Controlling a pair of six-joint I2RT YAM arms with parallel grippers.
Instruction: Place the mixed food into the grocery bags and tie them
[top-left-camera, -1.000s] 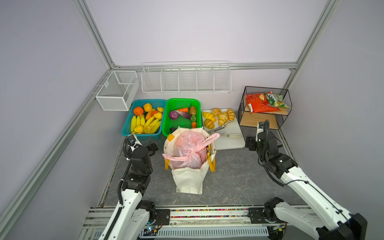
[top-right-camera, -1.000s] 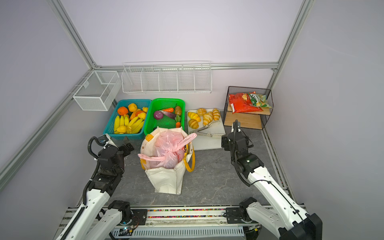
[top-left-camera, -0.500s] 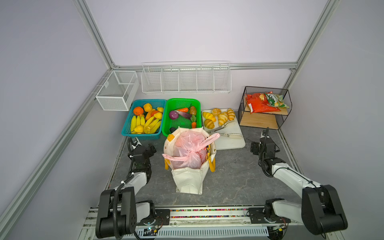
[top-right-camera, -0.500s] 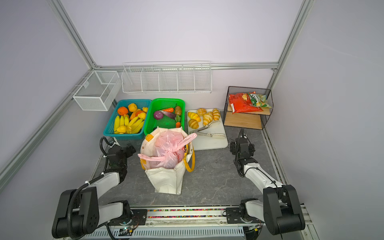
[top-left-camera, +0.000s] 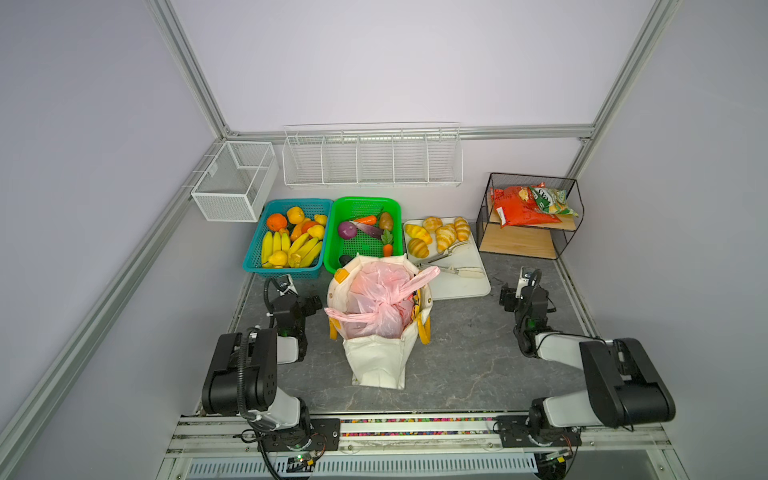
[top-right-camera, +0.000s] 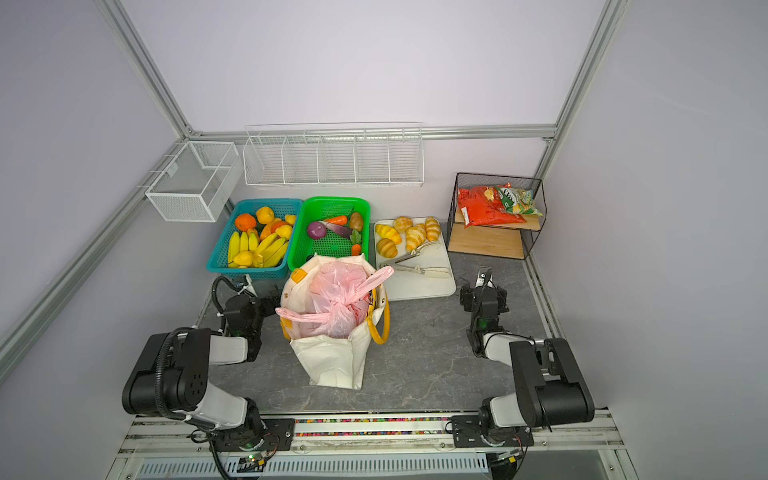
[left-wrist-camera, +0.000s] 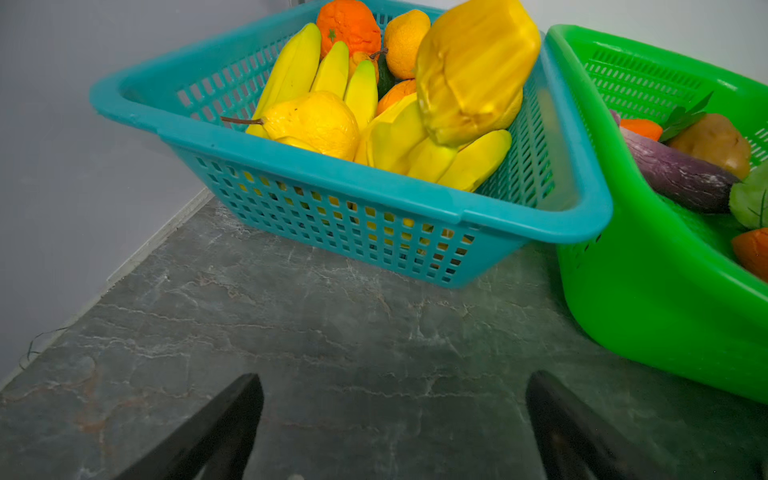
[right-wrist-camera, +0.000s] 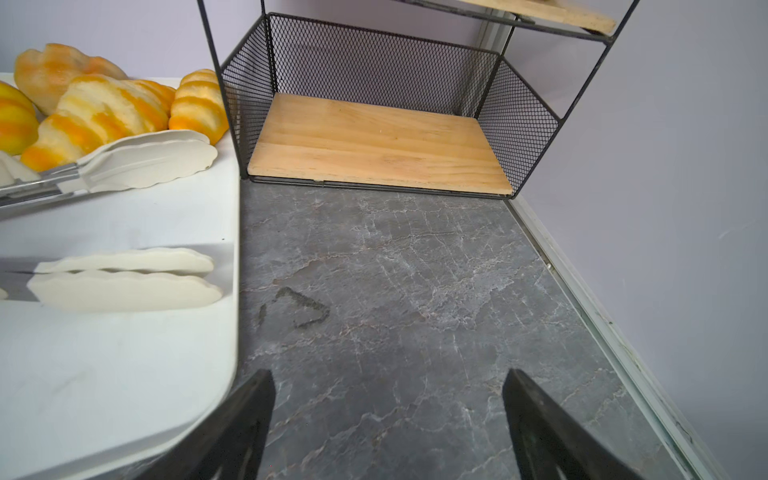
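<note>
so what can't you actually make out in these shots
- Contents of the pink bag: in both top views its bunched film blurs whatever is inside.
- Bottom of the cream tote: in both top views the pink bag fills it.
- Dark item at the near end of the green basket: mostly behind the tote's rim.
- Snack packets: print too small in the top views; the right wrist view cuts off their shelf.

both top views overlook the whole table (top-left-camera: 457, 357); wrist cameras skim it closely.
</note>
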